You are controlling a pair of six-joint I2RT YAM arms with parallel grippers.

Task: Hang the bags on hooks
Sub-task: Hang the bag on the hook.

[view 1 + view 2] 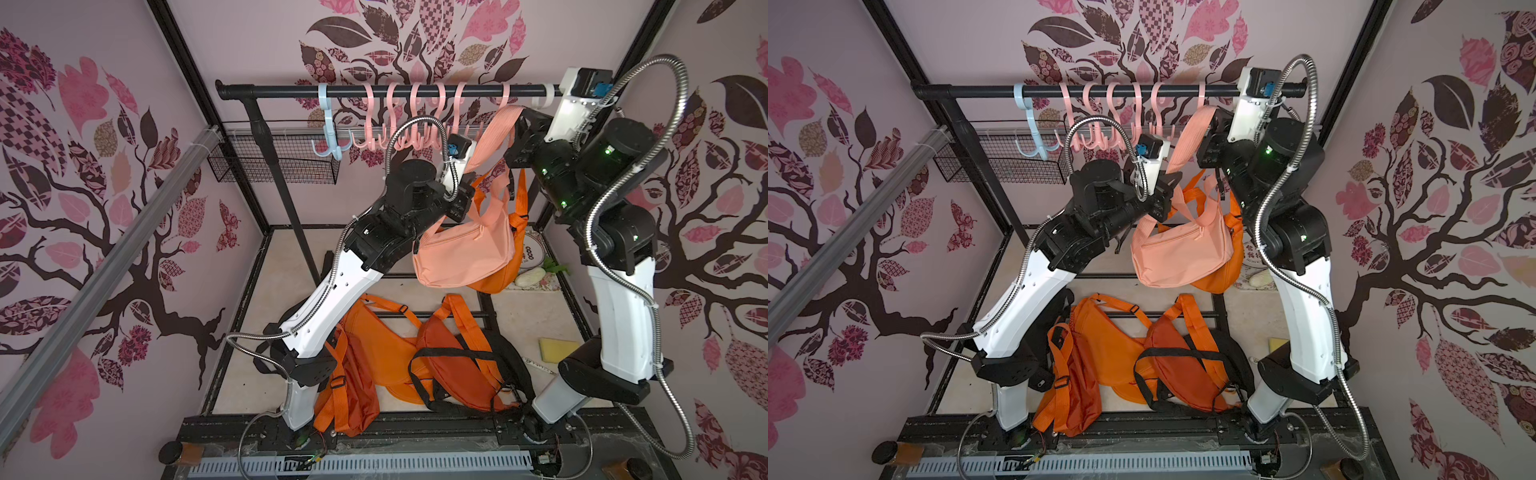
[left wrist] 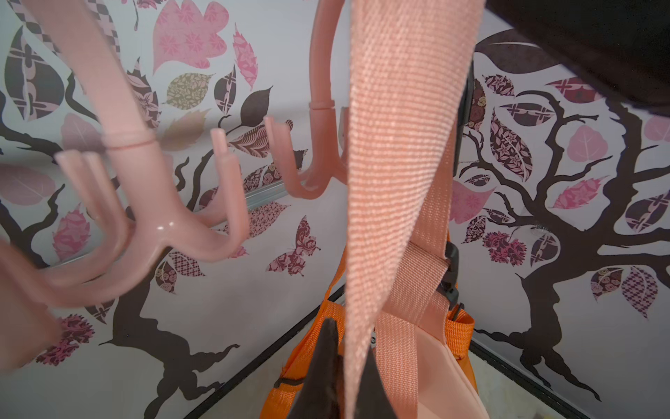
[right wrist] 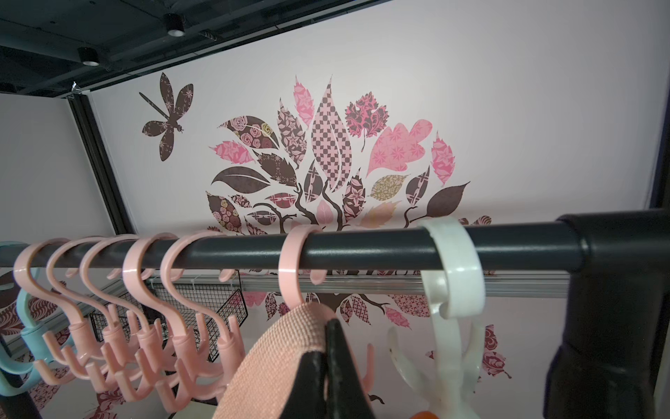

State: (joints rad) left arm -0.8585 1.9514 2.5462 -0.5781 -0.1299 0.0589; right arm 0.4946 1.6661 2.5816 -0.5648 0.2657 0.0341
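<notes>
Right wrist view: right gripper [image 3: 328, 348] clenched on the strap [image 3: 286, 348] of the peach bag [image 1: 461, 253], just beneath a pink hook [image 3: 290, 268] at far right. Left gripper [image 2: 342, 362] pinches the strap lower, the bag dangling. Next, probably: lift the strap over that hook.

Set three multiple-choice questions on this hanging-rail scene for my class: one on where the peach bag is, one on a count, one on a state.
1. Where is the peach bag?
A) on the floor
B) in the air below the rail
C) in the wire basket

2. How many pink hooks hang on the rail?
A) three
B) six
C) nine

3. What are the right fingers doing?
A) spread open, empty
B) shut on the peach strap
C) shut on the white hook

Answers:
1 B, it dangles by its strap under the rail.
2 B, five are bunched and one hangs apart.
3 B, the webbing is pinched between them.
</notes>
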